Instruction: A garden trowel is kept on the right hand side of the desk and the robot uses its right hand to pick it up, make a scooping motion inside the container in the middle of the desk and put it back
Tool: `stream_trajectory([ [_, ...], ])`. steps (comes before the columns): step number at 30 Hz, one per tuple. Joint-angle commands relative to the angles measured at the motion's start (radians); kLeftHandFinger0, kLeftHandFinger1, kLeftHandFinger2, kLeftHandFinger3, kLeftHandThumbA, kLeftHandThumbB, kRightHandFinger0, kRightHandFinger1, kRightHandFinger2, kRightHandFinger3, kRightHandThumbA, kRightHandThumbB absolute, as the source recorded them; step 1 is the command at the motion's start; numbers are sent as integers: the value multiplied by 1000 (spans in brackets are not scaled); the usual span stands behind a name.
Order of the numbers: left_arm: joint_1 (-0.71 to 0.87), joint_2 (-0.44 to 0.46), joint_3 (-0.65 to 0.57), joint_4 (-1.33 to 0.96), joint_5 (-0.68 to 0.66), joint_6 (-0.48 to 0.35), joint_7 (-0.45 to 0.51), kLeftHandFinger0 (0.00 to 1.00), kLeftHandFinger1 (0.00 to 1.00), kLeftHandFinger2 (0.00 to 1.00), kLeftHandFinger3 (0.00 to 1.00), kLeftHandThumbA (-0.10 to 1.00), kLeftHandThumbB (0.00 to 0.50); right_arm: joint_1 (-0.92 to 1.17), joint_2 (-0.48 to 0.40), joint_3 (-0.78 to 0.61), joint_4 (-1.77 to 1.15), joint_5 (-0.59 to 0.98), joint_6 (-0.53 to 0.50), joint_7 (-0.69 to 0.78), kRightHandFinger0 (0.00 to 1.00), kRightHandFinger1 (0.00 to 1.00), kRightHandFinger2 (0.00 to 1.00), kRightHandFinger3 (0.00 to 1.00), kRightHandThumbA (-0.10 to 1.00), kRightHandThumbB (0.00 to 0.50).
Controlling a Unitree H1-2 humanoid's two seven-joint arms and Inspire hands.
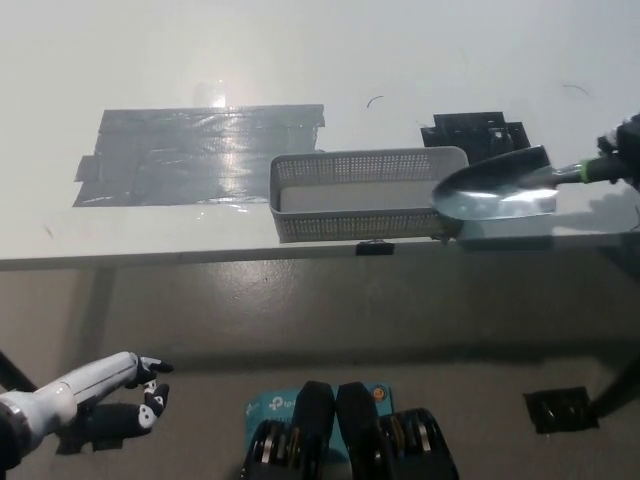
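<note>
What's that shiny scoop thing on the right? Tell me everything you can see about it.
It is a garden trowel with a polished, mirror-like metal blade, rounded at the tip and dished like a spoon. A thin metal neck leads right to a handle with a green band. The black right robot hand grips that handle at the picture's edge. The trowel lies roughly level, its tip pointing left and overlapping the right end of the grey mesh container on the white desk. Whether it touches the container cannot be told.

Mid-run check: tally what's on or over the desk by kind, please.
Trowel: 1, in the right hand
Mesh basket: 1
Grey tape patch: 1
Black tape patch: 1
Total: 4
Left hand rests below the desk.
</note>
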Motion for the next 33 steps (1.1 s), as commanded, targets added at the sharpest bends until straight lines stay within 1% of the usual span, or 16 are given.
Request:
stream_trajectory([
  [1,-18,13,5,-32,5,13,-59,1000,1000,1000,1000,1000,156,-118,-30,-12,13,-65,27,64,0,130,395,51,-100,62],
  [3,-17,13,-3,-34,4,13,-59,1000,1000,1000,1000,1000,149,-113,-23,-15,9,-75,44,73,0,162,430,144,-100,63],
  [5,-13,8,-3,-36,5,13,-59,1000,1000,1000,1000,1000,144,-121,-4,-8,13,-87,57,87,0,173,444,89,-100,56],
  [7,-12,12,-9,-37,7,13,-58,1000,1000,1000,1000,1000,142,-133,19,0,11,-101,98,132,176,404,647,603,-100,2],
  [8,-13,12,-11,-37,8,13,-58,1000,1000,1000,1000,1000,142,-137,26,0,7,-101,112,152,180,331,501,692,-100,0],
  [9,-13,5,-5,-38,13,13,-66,1000,1000,1000,1000,1000,139,-142,41,0,2,-100,124,164,43,195,340,609,-100,0],
  [11,-13,-2,-2,-40,12,13,-71,1000,1000,1000,1000,994,126,-152,63,-6,4,-83,109,157,0,42,196,225,-100,0],
  [13,-17,-3,-7,-40,21,13,-76,1000,1000,1000,1000,997,133,-152,73,-16,-1,-74,103,153,0,123,396,37,-100,93],
  [15,-22,2,-13,-34,25,13,-75,1000,1000,1000,1000,1000,127,-161,81,-17,0,-63,52,126,0,187,480,86,-100,161],
  [17,-24,2,-14,-30,18,13,-71,1000,1000,1000,1000,990,125,-167,85,-16,-1,-67,49,134,0,158,441,37,-100,167],
  [19,-25,-2,-11,-31,21,13,-72,1000,1000,1000,1000,987,127,-170,85,-3,-14,-75,14,135,0,54,333,93,-100,206],
  [20,-28,-3,-13,-30,22,13,-70,1000,1000,1000,1000,983,125,-170,80,0,-33,-80,20,157,0,55,344,205,-100,201],
  [22,-35,-1,-19,-28,22,13,-71,1000,1000,1000,1000,1000,136,-167,71,4,-54,-89,18,173,0,46,332,270,-100,166],
  [23,-43,-7,-14,-29,34,13,-83,1000,1000,1000,1000,1000,148,-166,57,17,-65,-97,-27,167,3,86,323,423,-100,176],
  [27,-50,-9,-10,-29,38,13,-91,1000,1000,1000,1000,1000,143,-165,25,33,-74,-131,-84,158,0,0,95,353,-100,74],
  [33,-61,0,-31,-34,29,13,-89,1000,1000,1000,1000,990,115,-174,2,37,-63,-151,-104,158,0,15,120,296,-100,77],
])
